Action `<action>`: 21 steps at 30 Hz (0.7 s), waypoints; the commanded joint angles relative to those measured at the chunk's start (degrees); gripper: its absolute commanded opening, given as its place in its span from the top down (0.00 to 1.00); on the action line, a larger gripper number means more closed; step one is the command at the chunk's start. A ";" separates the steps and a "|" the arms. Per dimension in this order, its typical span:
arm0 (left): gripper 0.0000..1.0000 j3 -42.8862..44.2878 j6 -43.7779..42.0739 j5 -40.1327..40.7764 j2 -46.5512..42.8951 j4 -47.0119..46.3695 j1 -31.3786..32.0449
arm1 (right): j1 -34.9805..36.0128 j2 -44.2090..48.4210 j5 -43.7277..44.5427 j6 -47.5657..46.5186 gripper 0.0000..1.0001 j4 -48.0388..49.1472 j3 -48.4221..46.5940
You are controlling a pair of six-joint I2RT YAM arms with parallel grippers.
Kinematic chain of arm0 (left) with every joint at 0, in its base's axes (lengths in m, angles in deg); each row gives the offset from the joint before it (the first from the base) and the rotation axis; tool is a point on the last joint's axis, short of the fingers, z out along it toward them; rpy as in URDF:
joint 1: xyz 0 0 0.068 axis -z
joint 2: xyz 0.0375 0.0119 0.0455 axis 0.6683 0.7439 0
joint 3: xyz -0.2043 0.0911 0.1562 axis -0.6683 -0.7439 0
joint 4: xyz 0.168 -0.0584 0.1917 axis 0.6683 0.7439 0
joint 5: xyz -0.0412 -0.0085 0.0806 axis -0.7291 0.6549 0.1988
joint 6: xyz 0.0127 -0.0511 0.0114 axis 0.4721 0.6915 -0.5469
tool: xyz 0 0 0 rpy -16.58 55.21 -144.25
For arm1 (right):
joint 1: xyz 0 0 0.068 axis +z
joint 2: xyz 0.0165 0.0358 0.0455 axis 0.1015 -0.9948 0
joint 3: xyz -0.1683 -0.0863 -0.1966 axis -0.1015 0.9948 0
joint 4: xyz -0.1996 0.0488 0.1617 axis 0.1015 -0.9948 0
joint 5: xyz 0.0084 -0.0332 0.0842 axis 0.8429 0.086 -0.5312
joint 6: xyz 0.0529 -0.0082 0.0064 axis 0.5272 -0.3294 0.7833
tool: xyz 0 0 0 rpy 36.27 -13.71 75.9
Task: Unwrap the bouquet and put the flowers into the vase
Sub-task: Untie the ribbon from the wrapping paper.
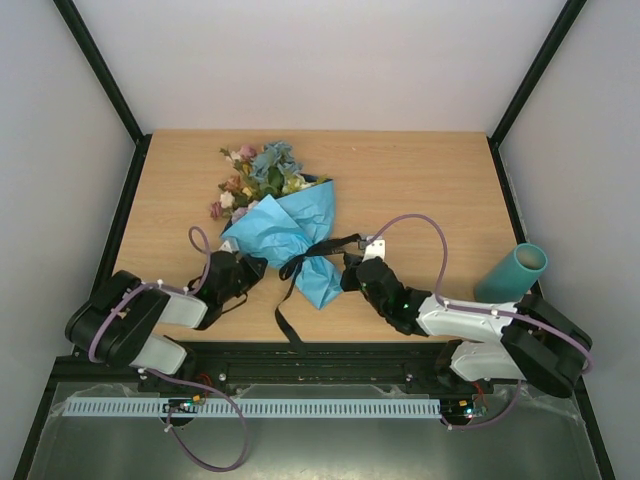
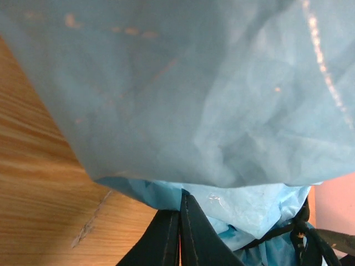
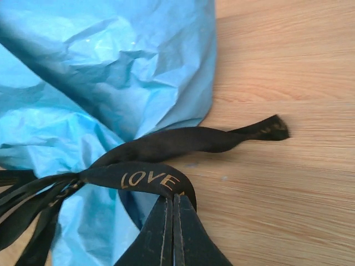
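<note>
A lab test cell: plain white walls [image 1: 320, 60] enclose a wooden table [image 1: 430, 180] (black frame struts [image 1: 100, 70] in the corners).

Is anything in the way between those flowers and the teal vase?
Yes. The right arm lies across the table between the bouquet and the vase. The flowers are also wrapped in blue paper tied with a black ribbon. Nothing else visible between them.
</note>
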 commanded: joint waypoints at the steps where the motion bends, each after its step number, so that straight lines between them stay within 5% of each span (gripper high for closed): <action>1: 0.98 2.04 -2.27 2.02 -1.45 2.34 -1.62 | -0.02 3.80 11.55 1.45 0.99 -4.25 -1.45; 21: 0.98 5.10 -5.76 1.32 1.41 3.88 -4.52 | -1.33 16.88 34.27 0.34 0.99 -9.55 -9.81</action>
